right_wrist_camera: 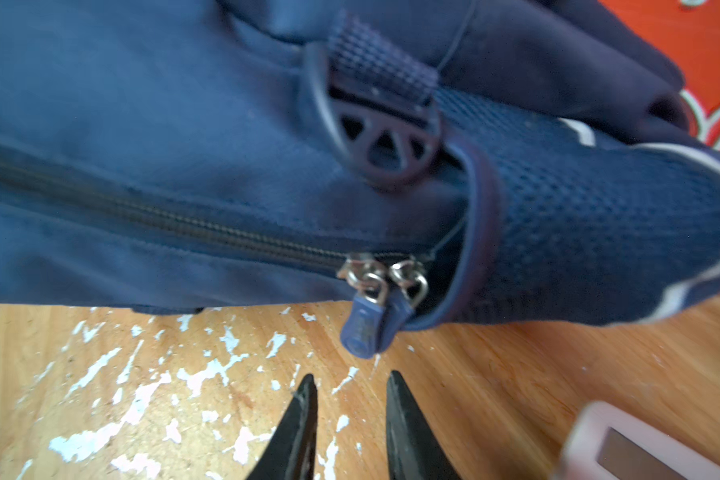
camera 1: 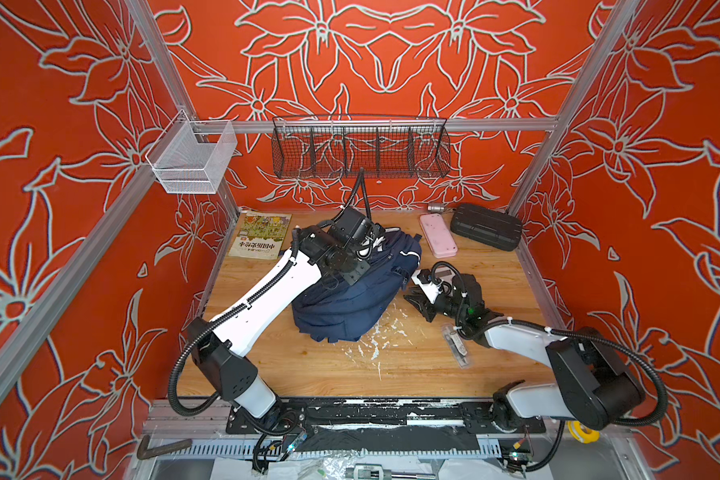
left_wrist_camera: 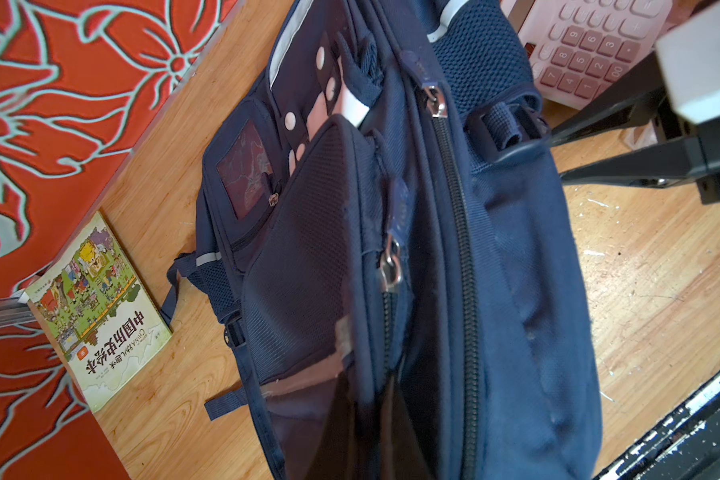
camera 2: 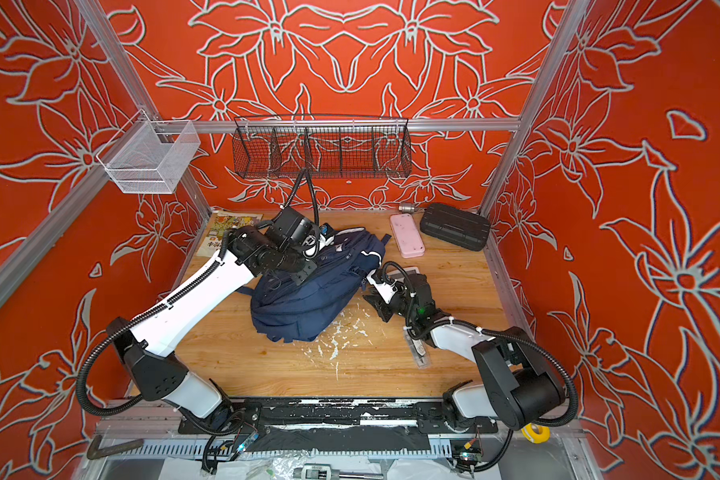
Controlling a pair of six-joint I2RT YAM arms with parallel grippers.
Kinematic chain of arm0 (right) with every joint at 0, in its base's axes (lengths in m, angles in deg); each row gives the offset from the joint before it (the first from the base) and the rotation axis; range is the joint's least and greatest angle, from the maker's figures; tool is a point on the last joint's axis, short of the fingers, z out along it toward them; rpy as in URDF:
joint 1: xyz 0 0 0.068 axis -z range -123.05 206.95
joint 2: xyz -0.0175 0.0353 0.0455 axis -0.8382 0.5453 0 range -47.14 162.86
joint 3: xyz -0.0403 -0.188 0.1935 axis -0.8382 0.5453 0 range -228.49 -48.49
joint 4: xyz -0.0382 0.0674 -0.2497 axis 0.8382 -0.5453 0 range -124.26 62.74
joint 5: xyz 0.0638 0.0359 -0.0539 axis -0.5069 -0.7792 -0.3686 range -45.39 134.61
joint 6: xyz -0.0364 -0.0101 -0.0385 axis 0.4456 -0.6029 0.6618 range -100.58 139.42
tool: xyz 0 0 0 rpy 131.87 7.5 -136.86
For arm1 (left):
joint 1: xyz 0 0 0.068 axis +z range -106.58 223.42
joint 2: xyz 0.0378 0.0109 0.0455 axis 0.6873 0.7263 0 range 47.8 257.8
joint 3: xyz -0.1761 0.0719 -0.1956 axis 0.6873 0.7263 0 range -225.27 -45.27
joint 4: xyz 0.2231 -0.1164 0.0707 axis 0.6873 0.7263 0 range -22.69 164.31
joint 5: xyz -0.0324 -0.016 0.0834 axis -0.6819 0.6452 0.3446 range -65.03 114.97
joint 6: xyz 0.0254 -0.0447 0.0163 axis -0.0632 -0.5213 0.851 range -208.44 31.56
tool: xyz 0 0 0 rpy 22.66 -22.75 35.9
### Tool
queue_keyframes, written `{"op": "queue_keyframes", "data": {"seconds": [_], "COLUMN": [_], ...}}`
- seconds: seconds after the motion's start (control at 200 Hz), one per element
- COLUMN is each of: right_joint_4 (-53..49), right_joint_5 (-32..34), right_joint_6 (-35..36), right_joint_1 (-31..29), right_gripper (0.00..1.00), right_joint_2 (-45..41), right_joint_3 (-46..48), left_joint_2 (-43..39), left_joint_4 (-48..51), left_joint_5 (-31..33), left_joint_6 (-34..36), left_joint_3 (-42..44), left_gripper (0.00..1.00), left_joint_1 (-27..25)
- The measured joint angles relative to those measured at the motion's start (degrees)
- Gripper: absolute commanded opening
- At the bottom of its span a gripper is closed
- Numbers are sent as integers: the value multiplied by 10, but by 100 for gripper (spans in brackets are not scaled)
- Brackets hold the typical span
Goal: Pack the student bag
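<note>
Hiding its contents: student bag (camera 1: 350,303) | left end effector (camera 1: 371,245) closed, seemingly on its fabric | right end effector (right_wrist_camera: 352,382) part-open, empty

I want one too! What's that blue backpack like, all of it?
The navy fabric backpack lies slumped on the table, its upper end raised and pinched by the left gripper. It has mesh side pockets, silver-white stripes and a shut black zipper with two blue pulls. The open right gripper hovers near them, not touching.
</note>
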Motion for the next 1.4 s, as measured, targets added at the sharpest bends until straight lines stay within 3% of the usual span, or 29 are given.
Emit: {"op": "queue_keyframes", "data": {"seconds": [0.215,0.631,1.281,1.401], "right_joint_4": [10,38,78,91], "right_joint_5": [-34,-19,-2,-3], "right_joint_6": [0,-2,-3,-4], "right_joint_1": [0,0,0,1], "right_gripper": [24,23,32,24], "right_joint_2": [5,29,54,57], "right_joint_3": [-5,-7,-22,-22], "left_joint_2": [-1,-2,-2,-3], "left_joint_4": [-1,-3,-9,-11], "left_joint_5": [-4,-9,-24,-25], "left_joint_6": [0,0,-1,-1], "left_joint_3": [4,7,7,7], "left_gripper": [0,0,0,0], "left_joint_1": [0,0,0,0]}}
